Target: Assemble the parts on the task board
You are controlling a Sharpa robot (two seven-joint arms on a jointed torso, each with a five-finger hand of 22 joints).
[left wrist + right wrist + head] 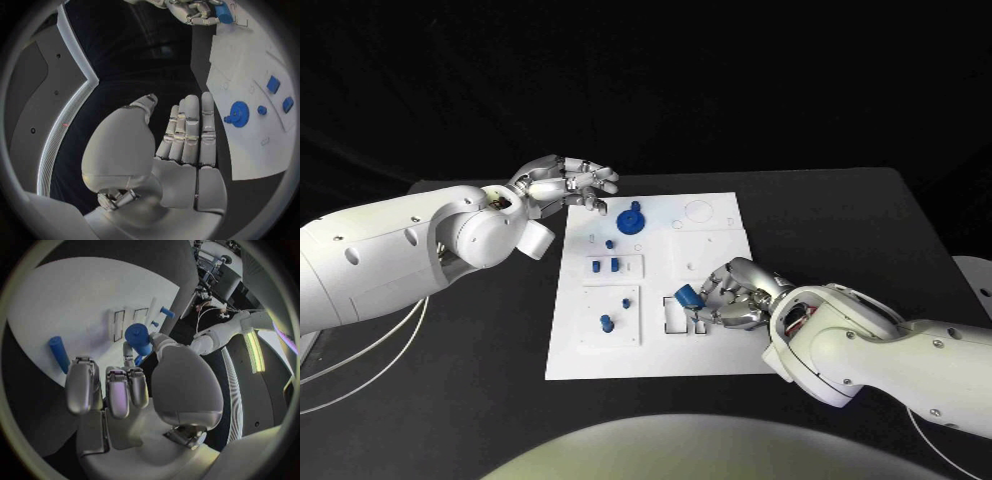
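White task board [651, 345] lies flat mid-table; blue gear [632, 220] near its far edge; small blue parts [606, 267] stand on it.

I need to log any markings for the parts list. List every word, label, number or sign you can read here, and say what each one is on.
None: there is no text to read in these pictures.
The white task board has only outlines and holes, no letters.
The blue parts, such as the gear, carry no markings.
The part held by the right hand is plain blue.
The left hand and arms show no labels.
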